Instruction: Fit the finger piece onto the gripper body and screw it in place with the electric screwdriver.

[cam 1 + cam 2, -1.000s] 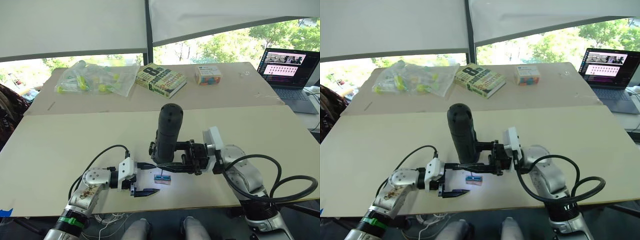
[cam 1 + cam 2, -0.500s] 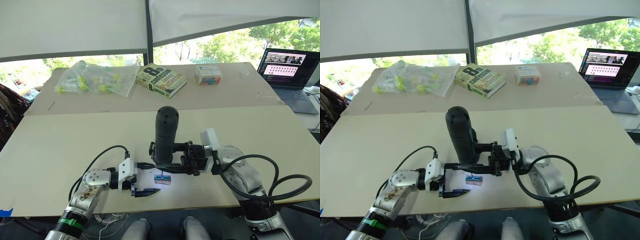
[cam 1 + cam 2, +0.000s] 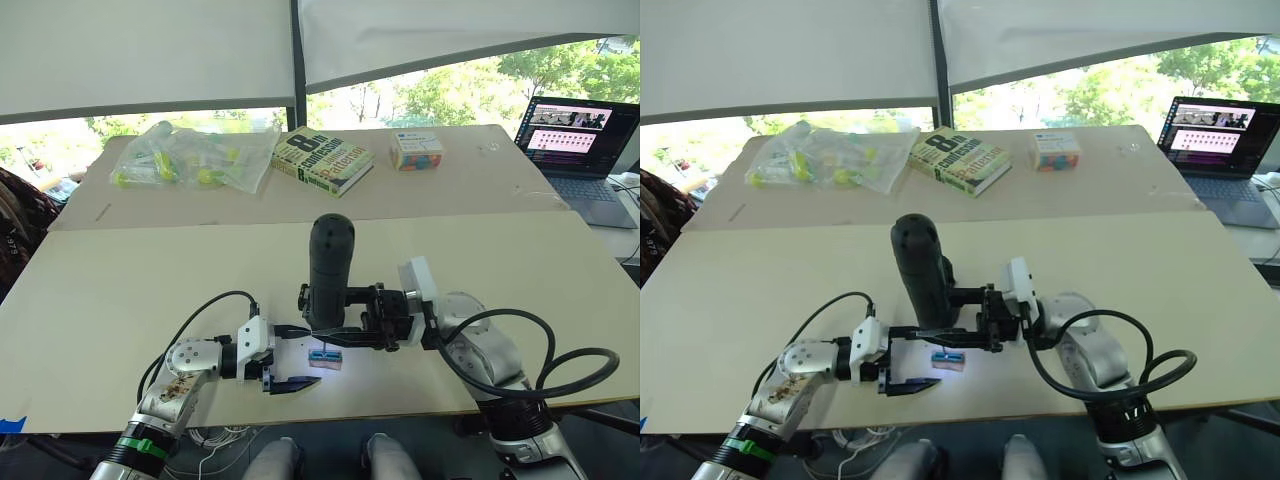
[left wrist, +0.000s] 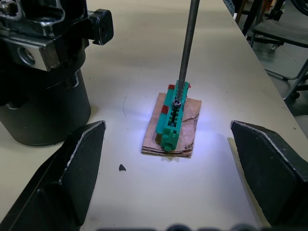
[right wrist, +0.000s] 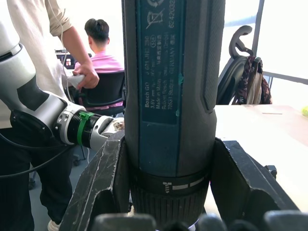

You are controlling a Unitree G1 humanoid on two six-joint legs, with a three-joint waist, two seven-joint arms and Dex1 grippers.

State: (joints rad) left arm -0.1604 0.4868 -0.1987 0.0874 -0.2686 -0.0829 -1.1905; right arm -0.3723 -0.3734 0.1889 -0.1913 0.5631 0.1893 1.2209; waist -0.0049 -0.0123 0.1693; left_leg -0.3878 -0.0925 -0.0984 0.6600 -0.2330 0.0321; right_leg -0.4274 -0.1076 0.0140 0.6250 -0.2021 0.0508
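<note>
The electric screwdriver (image 3: 330, 265) stands upright over the near middle of the table, with my right gripper (image 3: 322, 326) shut around its lower body (image 5: 173, 96). Its thin metal bit (image 4: 187, 43) comes down onto a small green and red toothed block (image 4: 173, 118), which lies lit on a brown pad (image 4: 192, 120). My left gripper (image 3: 308, 355) is open, one finger (image 4: 72, 168) on each side of the block without touching it. The finger piece and the gripper body are in view.
At the far side lie a bag of yellow-green items (image 3: 185, 155), a book (image 3: 322, 158) and a small box (image 3: 416, 150). A laptop (image 3: 580, 140) sits at the far right. The table's front edge is just behind my grippers. People (image 5: 103, 53) are on my side of the table.
The screwdriver's top has shifted slightly left and lower with the right arm. The left gripper and the green block have stayed put.
</note>
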